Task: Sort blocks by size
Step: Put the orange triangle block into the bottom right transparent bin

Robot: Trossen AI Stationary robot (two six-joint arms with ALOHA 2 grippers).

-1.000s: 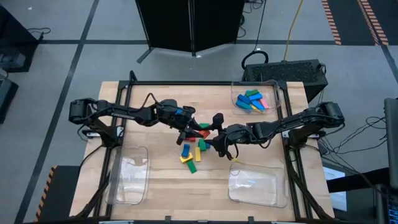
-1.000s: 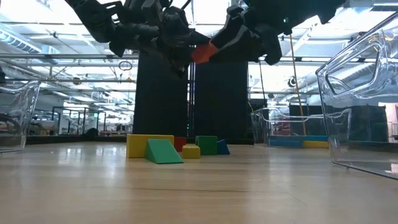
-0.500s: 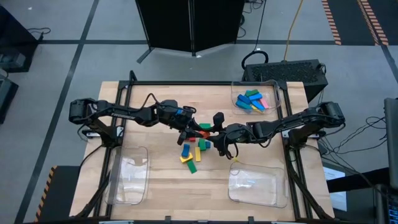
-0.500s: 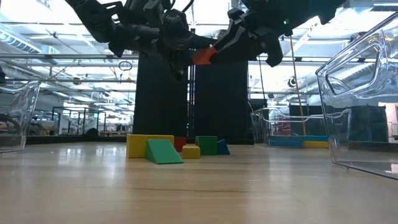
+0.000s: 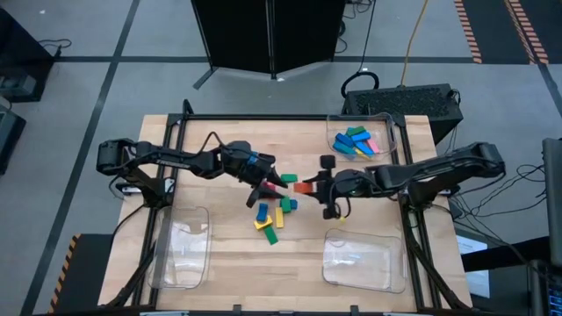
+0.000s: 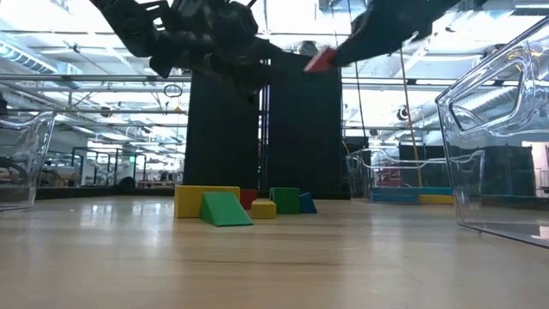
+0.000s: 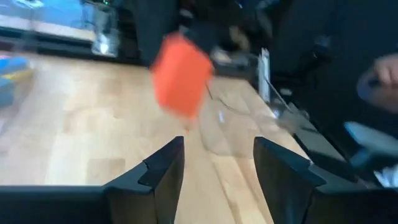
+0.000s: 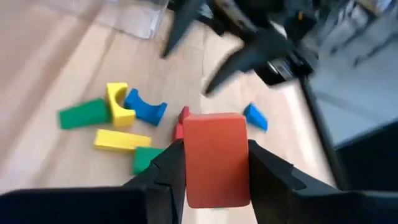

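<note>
- Near edge of the wooden table [image 5: 228, 263]: two clear plastic trays, the left tray [image 5: 183, 247] and the right tray [image 5: 363, 260]. No block can be made out in either from above.
- Table centre: loose pile of blocks [image 5: 274, 213] on the wood, between the two grippers and nearer than both. The right wrist view shows a green wedge [image 8: 83, 114], a yellow arch [image 8: 118, 102], a blue arch [image 8: 144, 108], a long yellow brick [image 8: 122, 140], a second green piece [image 8: 148, 157], a small blue wedge [image 8: 255, 116] and a red piece partly hidden behind the held block. The low view shows the same group resting flat, with a green wedge leaning at the front.
- Left gripper [image 5: 267, 186]: raised over the left side of the pile, fingers spread apart and holding nothing. Its own wrist view shows the gap between the two dark fingers [image 7: 163, 172] bare down to the wood.
- Right gripper [image 5: 318, 186]: raised above the table just right of the pile, fingers clamped on the orange-red block [image 8: 216, 158], one on each long side. In the low view that block hangs well clear of the tabletop.
- Far right corner: a third clear tray [image 5: 361, 136] holding sorted blocks in blue, green, yellow and pink.
</note>
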